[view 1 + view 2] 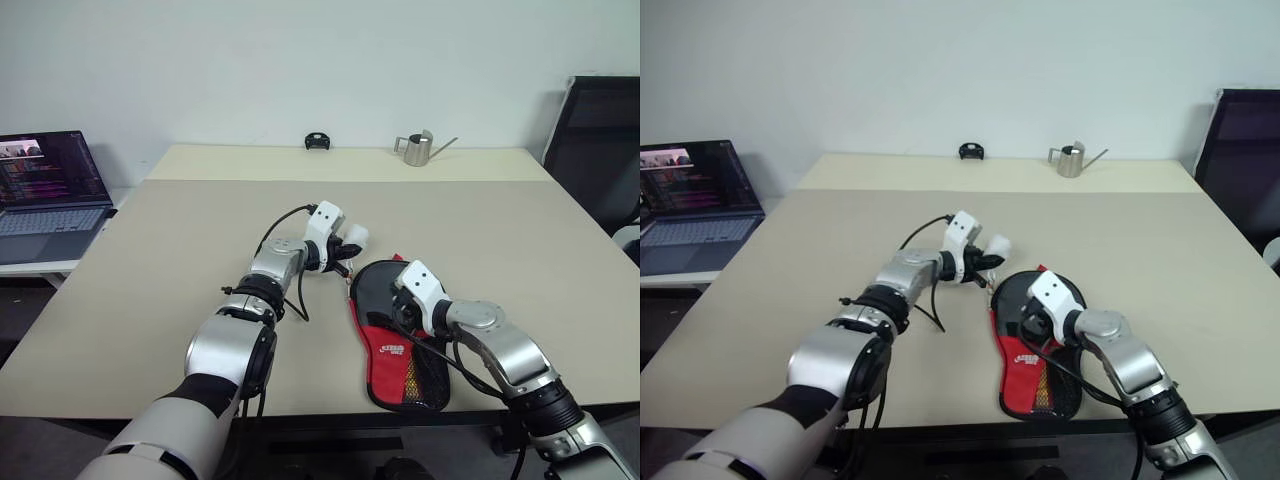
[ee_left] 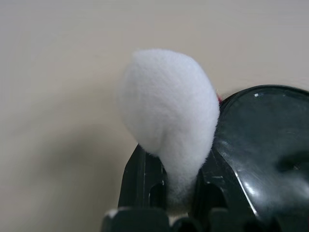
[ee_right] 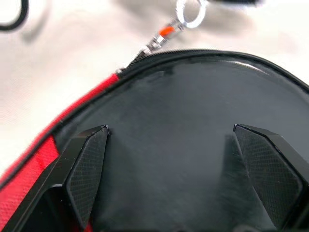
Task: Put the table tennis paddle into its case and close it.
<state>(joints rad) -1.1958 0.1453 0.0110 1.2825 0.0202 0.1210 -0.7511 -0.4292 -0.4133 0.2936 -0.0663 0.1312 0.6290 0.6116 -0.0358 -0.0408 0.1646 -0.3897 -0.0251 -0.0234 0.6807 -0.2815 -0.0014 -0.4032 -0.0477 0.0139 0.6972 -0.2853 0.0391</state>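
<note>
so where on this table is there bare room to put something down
Bare: the wide stretch between the case and the small watering can at the far edge, and the left side toward the laptop. Crowded: the near middle, where the left gripper, shut on a white fluffy pom-pom, and the open right gripper meet over the case.

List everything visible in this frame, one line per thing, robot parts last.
case: one, black and red with a mesh pocket, near edge of the table, under the right pincer.
zip pull: one, metal ring with an orange tab, at the case's rim.
white fluffy ball: one, white, pinched in the left pincer.
table: one, beige.
watering can: one, metal, far edge of the table.
small black object: one, far edge.
laptop: one, open, on a side surface at left.
chair: one, black, at right.
left pincer: shut on the ball.
right pincer: open over the case.
</note>
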